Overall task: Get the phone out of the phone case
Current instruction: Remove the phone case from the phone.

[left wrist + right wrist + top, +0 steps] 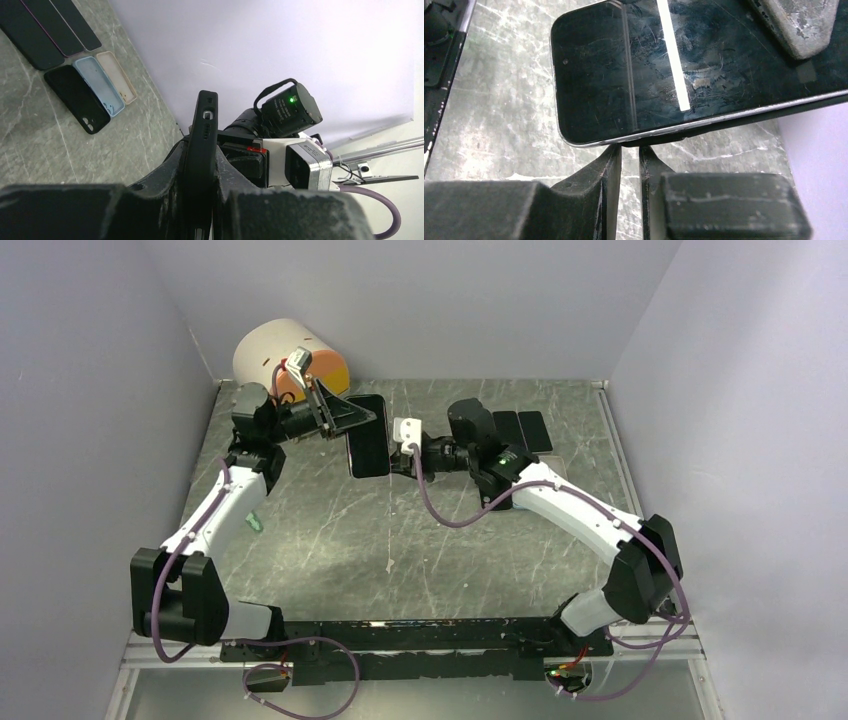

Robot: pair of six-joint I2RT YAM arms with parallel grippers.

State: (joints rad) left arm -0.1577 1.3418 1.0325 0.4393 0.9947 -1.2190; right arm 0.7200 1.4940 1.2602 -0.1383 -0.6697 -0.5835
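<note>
The left gripper (200, 167) is clamped across the thickness of the phone case (204, 125), which rises edge-on out of its 2 fingers, and the case's long axis lies crosswise to the jaws. One of its grey, scuffed pads (796, 25) presses flat on the phone (624, 75), which sits in the case, lifted off the table (499, 100).

The right gripper (630, 160) has its jaws drawn narrow, with only a slit between them. Their tips meet the phone's long side edge, directly ahead of them, with the long axis lying crosswise to the jaws. I cannot tell whether they pinch the rim or only touch it. Both arms are at the phone, the right approaching square to its side.

The screen is glossy black glass, finely scratched, with a thin silver rim and rounded corners. The case is matte black and rubbery-looking, with a raised side button.

Beyond the left jaws, 3 spare cases (95, 87) lie side by side on the marbled grey table: black, pale blue and beige.

Judging by this, the next move is prying the case lip off the rim.
</note>
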